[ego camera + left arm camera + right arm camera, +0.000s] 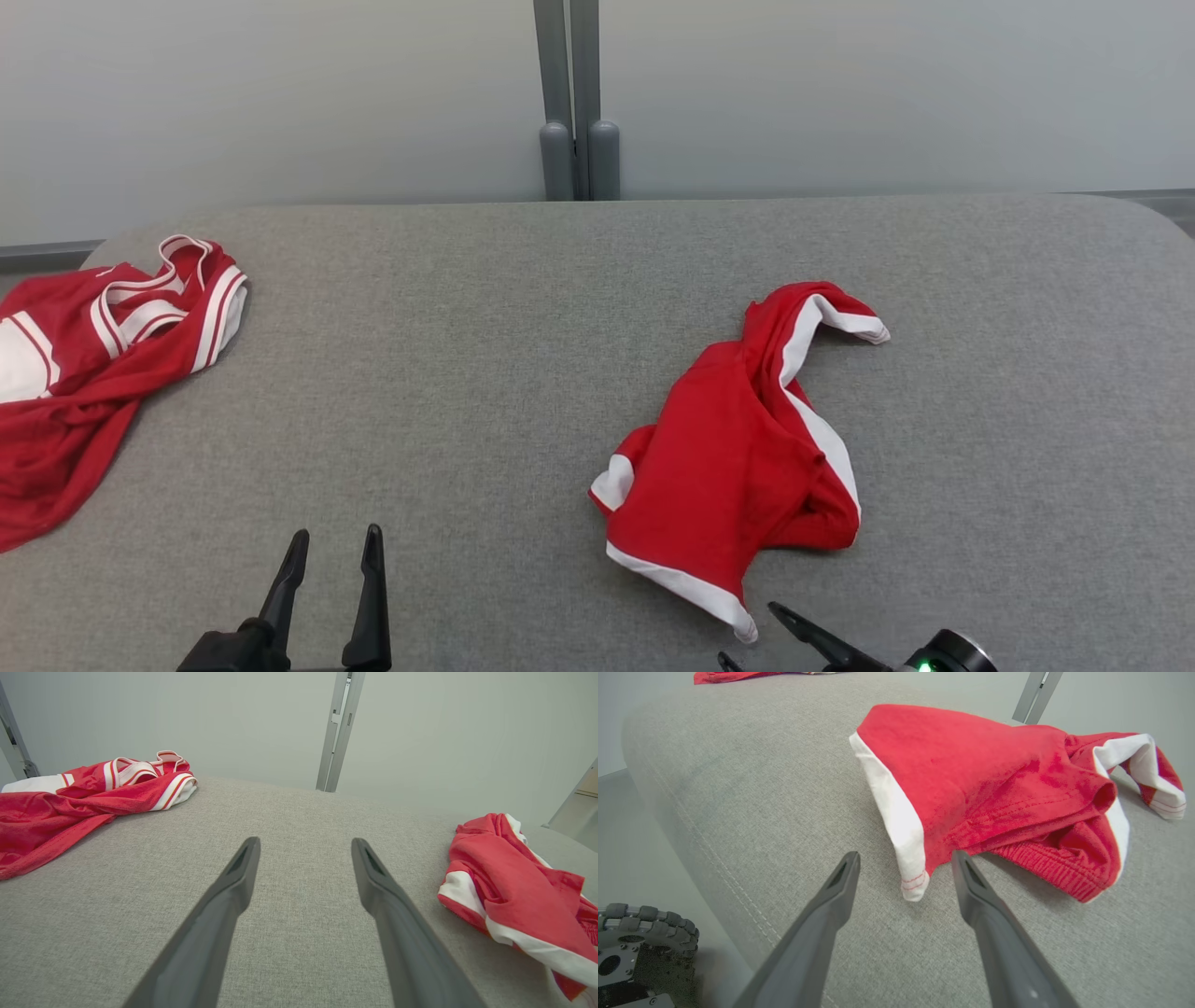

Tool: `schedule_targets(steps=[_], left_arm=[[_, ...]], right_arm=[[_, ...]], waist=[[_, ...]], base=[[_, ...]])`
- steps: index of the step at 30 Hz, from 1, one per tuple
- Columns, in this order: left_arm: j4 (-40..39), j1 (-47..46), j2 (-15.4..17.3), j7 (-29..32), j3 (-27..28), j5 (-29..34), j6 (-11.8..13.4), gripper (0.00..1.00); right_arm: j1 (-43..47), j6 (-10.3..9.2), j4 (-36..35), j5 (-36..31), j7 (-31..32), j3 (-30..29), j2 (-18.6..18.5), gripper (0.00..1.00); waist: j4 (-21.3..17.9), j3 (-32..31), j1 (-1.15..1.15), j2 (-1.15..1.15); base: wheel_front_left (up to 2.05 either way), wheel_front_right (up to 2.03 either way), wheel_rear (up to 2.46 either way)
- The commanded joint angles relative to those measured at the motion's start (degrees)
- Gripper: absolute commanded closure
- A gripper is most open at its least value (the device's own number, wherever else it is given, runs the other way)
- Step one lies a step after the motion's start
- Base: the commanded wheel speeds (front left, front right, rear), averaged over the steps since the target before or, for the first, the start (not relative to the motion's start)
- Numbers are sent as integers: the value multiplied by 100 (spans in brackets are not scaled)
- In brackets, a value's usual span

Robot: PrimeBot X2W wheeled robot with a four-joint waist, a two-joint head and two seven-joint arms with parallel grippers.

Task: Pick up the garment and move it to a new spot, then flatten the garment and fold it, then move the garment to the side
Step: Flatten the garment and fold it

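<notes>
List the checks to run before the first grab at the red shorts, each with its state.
1. Right gripper open, nothing held: ok.
2. Left gripper open, nothing held: ok.
3. Red shorts with white hem corner just ahead of the right gripper: ok.
4. Shorts lying flat: not ok, crumpled.
5. Bare grey table between shorts and red jersey for a new spot: ok.

Bright, even, soft-shadowed light; sharp pictures, wrist views bowed at edges

Crumpled red garment (738, 457), white-trimmed
</notes>
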Motion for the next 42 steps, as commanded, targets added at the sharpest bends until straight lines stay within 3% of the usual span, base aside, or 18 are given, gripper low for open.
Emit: schedule_targets(steps=[1,12,13,14,15,19,22,26,32,36,42], left_arm=[[6,-101,8,-3,-20,-46,31,0],[10,-152,8,-3,-124,-160,89,0],[13,-153,8,-3,-126,-167,98,0],[19,-164,8,-3,-126,-174,98,0],[22,-175,8,-3,-127,-186,102,0],[3,-208,8,-3,-115,-209,117,0],[-6,-212,8,-3,-101,-191,129,0],[16,-221,8,-3,-143,-225,134,0],[55,-335,8,-3,-379,-445,193,0],[80,-425,9,-3,-618,-577,280,0],[117,-517,9,-3,-886,-737,382,0]], right_arm=[[-106,-6,137,-58,-18,106,27,0],[-494,-6,833,-467,-18,-144,359,0],[-525,-7,910,-488,-18,-183,391,39],[-545,-7,983,-478,-18,-227,419,54],[-593,-7,1028,-501,-18,-295,433,100],[-766,-7,661,-694,-19,-843,457,100],[-1081,-6,226,-785,-14,-843,334,100],[-1922,-7,-318,-586,524,-147,-146,100],[-3790,-6,-653,305,1451,1077,-990,100],[-5020,-8,-385,794,1719,1707,-1211,100],[-6387,-7,412,1106,1568,1999,-1067,100]], waist=[[66,38,0,0],[274,138,0,0],[283,147,0,0],[290,151,0,0],[298,153,0,0],[312,169,0,0],[296,154,0,0],[337,51,0,0],[603,-50,0,0],[842,-56,0,0],[1143,-46,0,0]], base=[[0,0,0],[0,0,0],[0,0,0],[0,0,0],[0,0,0],[0,0,0],[0,0,0],[0,0,0],[0,0,0],[0,0,0],[0,0,0]])
